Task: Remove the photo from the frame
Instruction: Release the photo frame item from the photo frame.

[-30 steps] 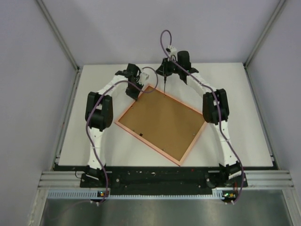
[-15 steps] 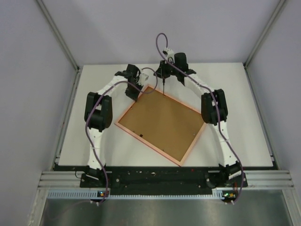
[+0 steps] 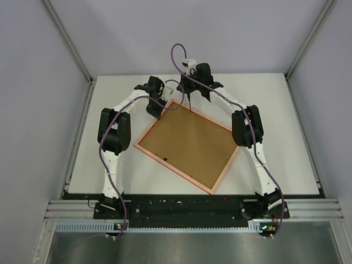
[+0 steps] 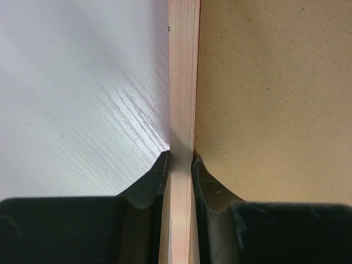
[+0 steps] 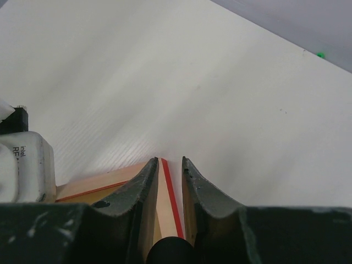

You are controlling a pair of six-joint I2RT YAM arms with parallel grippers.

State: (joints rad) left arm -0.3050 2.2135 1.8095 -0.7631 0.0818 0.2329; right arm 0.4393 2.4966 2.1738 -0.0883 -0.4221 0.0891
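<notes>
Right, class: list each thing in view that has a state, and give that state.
frame: lying back up on the table.
backing board: seated in the frame.
photo: hidden, not visible.
left gripper: shut on the frame's rim.
right gripper: shut on a thin dark tool.

A white table (image 3: 286, 165) is filling the middle of the overhead view, its matte top lying under soft, even light. Pale grey walls (image 3: 165, 33) are closing it in at the back and on both sides, with slim aluminium posts (image 3: 67, 38) rising at the corners. A black base strip (image 3: 187, 208) and a ribbed aluminium rail (image 3: 66, 210) are running along the near edge, and a brushed metal sheet (image 3: 181, 247) is lying below them.
</notes>
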